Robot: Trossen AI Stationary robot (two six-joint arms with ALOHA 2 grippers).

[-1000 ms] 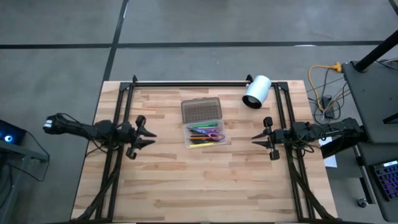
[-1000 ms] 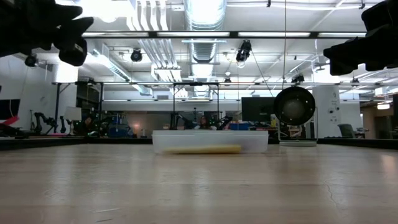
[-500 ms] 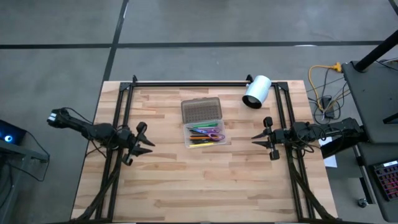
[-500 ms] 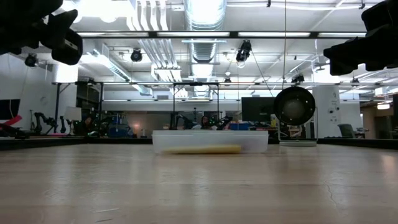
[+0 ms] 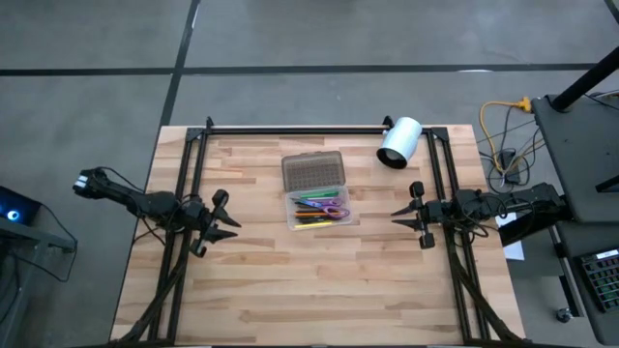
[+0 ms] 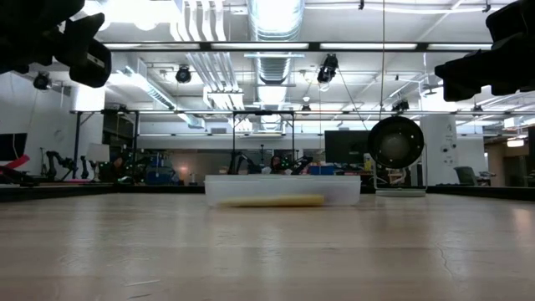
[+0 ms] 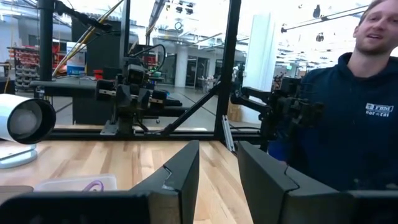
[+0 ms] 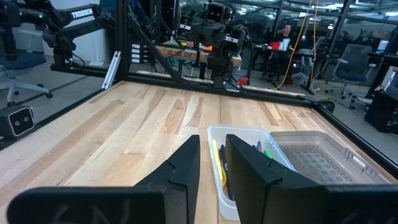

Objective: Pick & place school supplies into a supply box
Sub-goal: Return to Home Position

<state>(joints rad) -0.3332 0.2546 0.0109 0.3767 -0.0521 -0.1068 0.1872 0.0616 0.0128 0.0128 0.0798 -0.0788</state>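
Left gripper (image 5: 230, 224) now sits farther left, spread and empty like right gripper (image 5: 395, 218); low homing could clip supply box (image 5: 314, 174).

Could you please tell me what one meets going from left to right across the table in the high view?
Left gripper → supply box, holding the school supplies → right gripper.
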